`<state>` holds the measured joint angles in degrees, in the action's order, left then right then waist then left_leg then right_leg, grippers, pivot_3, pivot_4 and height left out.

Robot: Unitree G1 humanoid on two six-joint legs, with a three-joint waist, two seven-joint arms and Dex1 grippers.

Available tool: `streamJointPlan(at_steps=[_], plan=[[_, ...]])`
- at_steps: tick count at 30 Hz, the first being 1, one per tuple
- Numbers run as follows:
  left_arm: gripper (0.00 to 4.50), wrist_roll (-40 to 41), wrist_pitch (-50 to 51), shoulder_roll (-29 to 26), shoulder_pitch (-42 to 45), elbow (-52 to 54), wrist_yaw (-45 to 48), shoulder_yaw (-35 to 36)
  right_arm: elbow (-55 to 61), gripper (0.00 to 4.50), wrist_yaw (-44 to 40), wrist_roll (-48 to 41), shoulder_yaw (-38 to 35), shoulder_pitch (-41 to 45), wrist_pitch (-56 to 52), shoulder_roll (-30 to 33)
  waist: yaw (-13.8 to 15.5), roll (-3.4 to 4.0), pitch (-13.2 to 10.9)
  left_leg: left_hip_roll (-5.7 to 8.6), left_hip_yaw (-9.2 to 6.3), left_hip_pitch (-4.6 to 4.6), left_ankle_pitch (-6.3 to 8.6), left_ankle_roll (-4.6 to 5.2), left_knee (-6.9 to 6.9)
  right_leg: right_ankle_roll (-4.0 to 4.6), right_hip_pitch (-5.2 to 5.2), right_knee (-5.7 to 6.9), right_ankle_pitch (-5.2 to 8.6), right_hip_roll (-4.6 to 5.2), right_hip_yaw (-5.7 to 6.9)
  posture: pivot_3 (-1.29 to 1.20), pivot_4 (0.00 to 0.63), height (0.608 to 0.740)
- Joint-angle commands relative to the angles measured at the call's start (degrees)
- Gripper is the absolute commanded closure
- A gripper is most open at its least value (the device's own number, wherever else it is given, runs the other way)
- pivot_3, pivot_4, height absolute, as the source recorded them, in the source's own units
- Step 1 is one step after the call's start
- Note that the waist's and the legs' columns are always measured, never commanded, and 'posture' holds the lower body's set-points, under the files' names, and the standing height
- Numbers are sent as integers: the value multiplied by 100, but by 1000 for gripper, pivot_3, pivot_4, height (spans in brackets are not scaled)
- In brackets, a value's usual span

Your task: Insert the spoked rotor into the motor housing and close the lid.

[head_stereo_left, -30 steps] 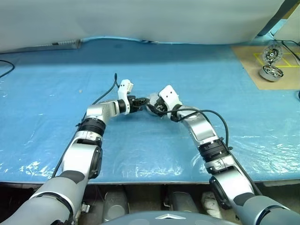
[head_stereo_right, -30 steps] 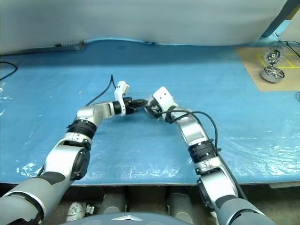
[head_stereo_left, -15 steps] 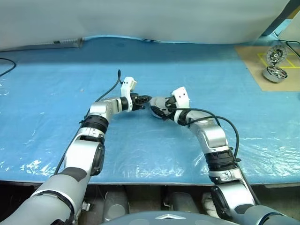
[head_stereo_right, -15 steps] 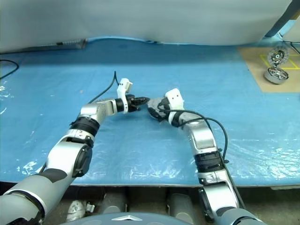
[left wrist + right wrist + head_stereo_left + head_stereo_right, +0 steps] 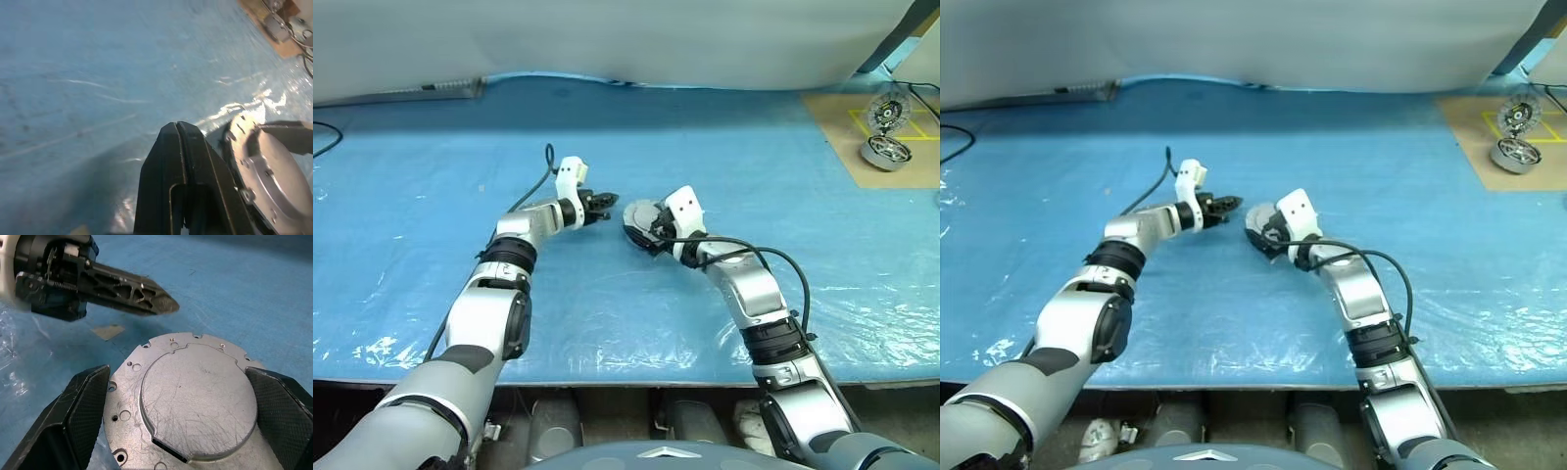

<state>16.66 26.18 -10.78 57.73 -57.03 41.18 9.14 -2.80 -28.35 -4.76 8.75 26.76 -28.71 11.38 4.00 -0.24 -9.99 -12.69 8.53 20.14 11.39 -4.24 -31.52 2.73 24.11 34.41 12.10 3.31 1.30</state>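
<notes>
silver metal is what i see between my right gripper: a round disc with a flat raised circle in the middle, fine scratches all over it, and small holes and notches around its edge. my right fingers are spread wide, one on each side of the disc and right up against its rim, so it looks like i am holding it just above the blue sheet near the middle of the table. i cannot tell if this disc is the lid or the back of the housing. my left gripper is pressed together with nothing in it, and its tip points at the disc from just beside it, not touching. far off on my right, on a brown board, stands a pale, see-through-looking disc with a dark centre, tipped up on edge. just in front of it lies the round silver spoked rotor, too small to see well.
</notes>
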Motion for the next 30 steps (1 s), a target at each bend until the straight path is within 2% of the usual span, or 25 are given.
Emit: streamJointPlan(at_steps=[1,7,14,19,26,30], plan=[[4500,124,-212,-132,215,-81,-132,271,-71,13,-100,41,167,-138,21,56,4,0,0,1,0,-1,0,0,0,-1,0,0,0,0,0,0,150,740],[4500,222,-401,-168,115,170,15,414,-68,13,-267,84,292,-207,73,235,14,-2,-1,2,-1,-1,0,0,4,-9,0,-2,-5,1,1,0,150,740],[4500,194,-521,-140,-577,1176,295,173,-153,13,-319,111,333,-255,128,228,8,-2,-1,2,0,-3,0,0,19,-8,-1,-1,-5,0,1,0,150,740],[4500,272,-213,-166,-858,1693,324,105,-177,13,-320,163,357,-254,136,218,8,-2,-1,1,0,-3,0,0,19,-6,-1,1,-4,0,3,0,150,740],[4500,785,991,-130,-1222,2856,872,-202,-258,13,-354,205,359,-230,176,226,2,-2,-1,0,1,-5,0,0,19,12,-1,2,7,1,2,0,150,740],[4500,835,1484,-90,-1304,3144,838,-439,-299,13,-350,220,366,-221,202,214,1,-2,-1,1,2,-7,0,0,16,12,-1,9,7,1,1,0,150,740]])
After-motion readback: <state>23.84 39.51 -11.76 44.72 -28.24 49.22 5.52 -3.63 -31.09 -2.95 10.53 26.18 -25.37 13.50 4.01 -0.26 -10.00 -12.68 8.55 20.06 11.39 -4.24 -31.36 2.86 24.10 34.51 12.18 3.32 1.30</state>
